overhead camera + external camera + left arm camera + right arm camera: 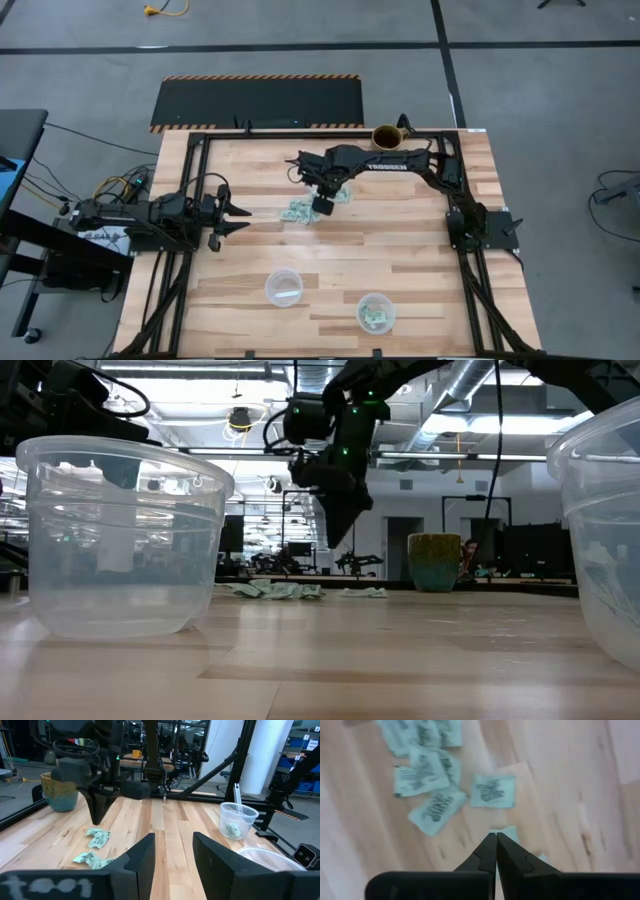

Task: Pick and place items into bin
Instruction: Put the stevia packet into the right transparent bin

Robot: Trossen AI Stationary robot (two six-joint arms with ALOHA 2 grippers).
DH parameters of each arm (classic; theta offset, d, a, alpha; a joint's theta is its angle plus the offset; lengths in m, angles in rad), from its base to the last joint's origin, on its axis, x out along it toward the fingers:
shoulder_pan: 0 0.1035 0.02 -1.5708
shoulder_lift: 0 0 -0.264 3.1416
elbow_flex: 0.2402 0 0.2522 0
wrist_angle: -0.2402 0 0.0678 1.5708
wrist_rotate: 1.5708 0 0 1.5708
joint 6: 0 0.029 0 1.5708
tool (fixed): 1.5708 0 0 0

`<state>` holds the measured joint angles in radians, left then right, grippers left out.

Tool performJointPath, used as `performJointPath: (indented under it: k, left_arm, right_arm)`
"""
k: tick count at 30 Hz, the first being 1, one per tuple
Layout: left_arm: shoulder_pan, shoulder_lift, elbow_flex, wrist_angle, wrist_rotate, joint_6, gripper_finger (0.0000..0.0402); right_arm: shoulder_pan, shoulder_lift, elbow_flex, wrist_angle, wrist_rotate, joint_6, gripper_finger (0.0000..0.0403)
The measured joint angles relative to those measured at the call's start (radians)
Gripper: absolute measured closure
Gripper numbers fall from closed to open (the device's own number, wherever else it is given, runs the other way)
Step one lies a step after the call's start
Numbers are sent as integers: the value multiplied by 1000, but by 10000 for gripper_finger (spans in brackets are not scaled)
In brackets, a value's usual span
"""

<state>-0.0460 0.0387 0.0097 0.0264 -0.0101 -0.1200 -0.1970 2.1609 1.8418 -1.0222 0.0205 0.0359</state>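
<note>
Worktop [400,270]: pale butcher-block, both arms on it. Left arm waits at the left edge, its pincer [236,220] parted and holding nothing.

Right arm reaches in from the middle of the right edge; right pincer [322,207] hangs above the packet pile, fingers pressed together. In the right wrist view a pale corner shows just past the tips; no packet is pinched.

Two clear cups near the front edge: the left cup [283,288] looks empty, the right cup [375,312] holds a few packets.

Mint-green packets [300,211] lie scattered mid-worktop, near the brown mug [387,137].

Our judgement: open the fingers, lower and close them on one packet, then lift and carry it over the right cup before opening.
</note>
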Motion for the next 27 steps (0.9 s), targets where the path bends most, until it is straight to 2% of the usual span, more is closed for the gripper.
performJointPath:
  k: [4, 17, 22, 27]
  left_arm:
    - [0, 0, 0, 0, 0, 0, 281]
    - [0, 0, 0, 0, -1, 0, 281]
    - [0, 0, 0, 0, -1, 0, 281]
    - [0, 0, 0, 0, -1, 0, 281]
  right_arm:
    - [1, 0, 1, -19, -27, -2, 378]
    - [-3, 1, -95, 27, -23, -10, 248]
    - [-3, 2, -158, 96, -21, -10, 233]
    - [-13, 3, -212, 167, 10, -9, 240]
